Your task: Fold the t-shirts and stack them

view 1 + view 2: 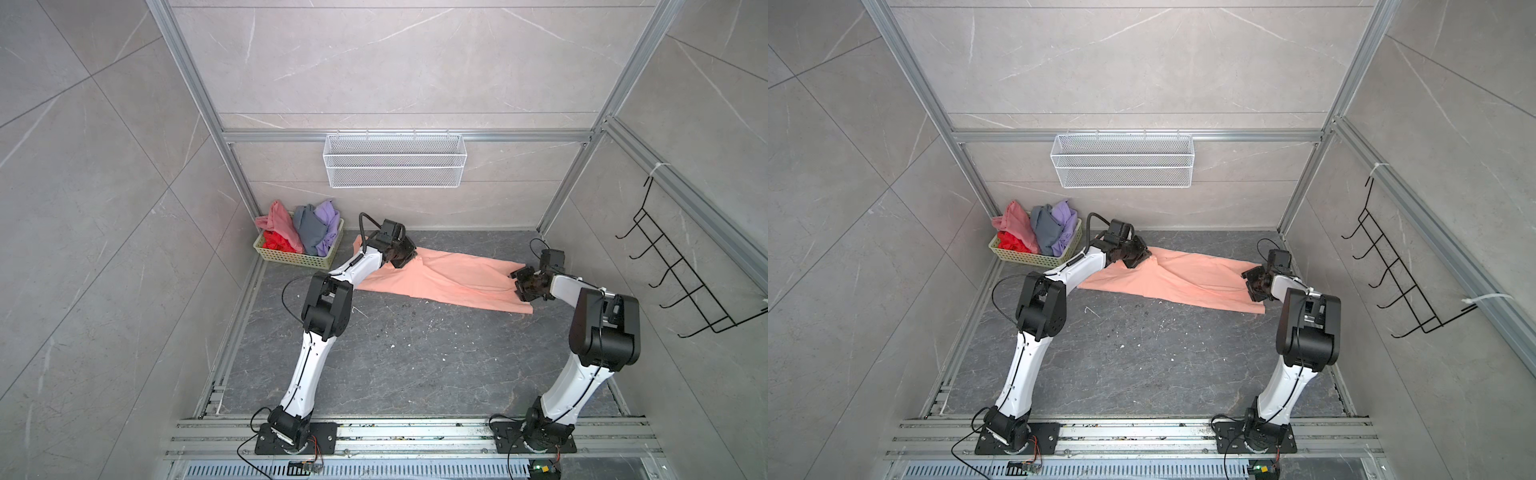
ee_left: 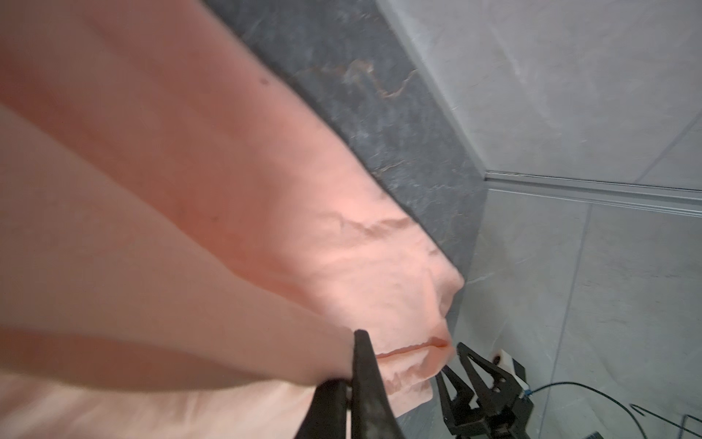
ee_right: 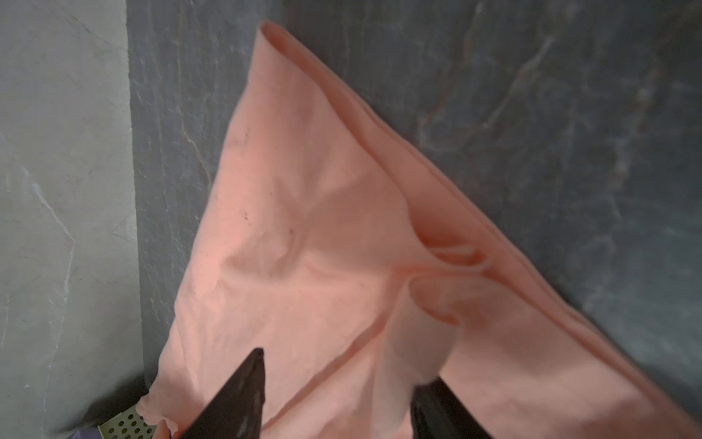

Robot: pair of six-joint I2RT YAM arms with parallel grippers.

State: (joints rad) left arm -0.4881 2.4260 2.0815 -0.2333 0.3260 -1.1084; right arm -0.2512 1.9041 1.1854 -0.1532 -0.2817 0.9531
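A peach-orange t-shirt (image 1: 457, 278) (image 1: 1192, 276) lies stretched across the far part of the dark floor, plain side up. My left gripper (image 1: 410, 259) (image 1: 1140, 257) (image 2: 351, 365) is at its left end, shut on a raised fold of the cloth (image 2: 228, 228). My right gripper (image 1: 521, 286) (image 1: 1252, 284) (image 3: 343, 368) is at the shirt's right end, open, jaws apart over the cloth (image 3: 304, 247). A fold drapes over one of its fingertips. Dusty pink (image 1: 280, 224), red (image 1: 276, 241), grey (image 1: 309, 230) and lavender (image 1: 326, 220) t-shirts are bunched in the basket.
The pale yellow-green lattice basket (image 1: 291, 261) (image 1: 1034, 261) stands in the far left corner beside the left gripper. A white wire basket (image 1: 395, 160) hangs on the back wall. A black hook rack (image 1: 673, 270) is on the right wall. Aluminium frame posts edge the floor.
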